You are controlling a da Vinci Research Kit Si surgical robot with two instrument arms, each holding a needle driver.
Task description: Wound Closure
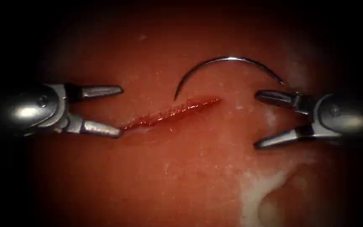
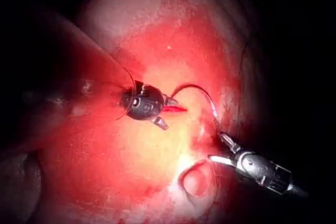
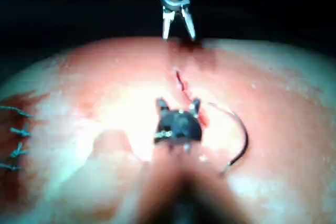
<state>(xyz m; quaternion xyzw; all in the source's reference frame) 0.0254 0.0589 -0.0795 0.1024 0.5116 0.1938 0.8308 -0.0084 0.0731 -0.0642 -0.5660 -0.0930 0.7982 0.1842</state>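
From my console, the left end effector (image 1: 120, 110) sits at the left end of the cut (image 1: 171, 112) with its jaws spread wide and nothing between them; its lower jaw tip rests right at the cut's left end. The right end effector (image 1: 257, 120) faces it from the right side of the cut, jaws equally wide apart and holding nothing.

The curved needle (image 1: 227, 59) lies free on the tissue (image 1: 181, 168), arching just above the cut's right half. Its sharp point comes down close beside the cut near its middle, and its blunt end runs down to just beside the right end effector's upper jaw; I cannot tell whether they touch. The needle is not in the tissue.

Red fluid (image 1: 148, 122) lines the cut. A pale whitish patch (image 1: 261, 189) marks the tissue on the near right. In the right wrist view, a row of finished stitches (image 3: 16, 140) with short thread ends shows on another part of the tissue.
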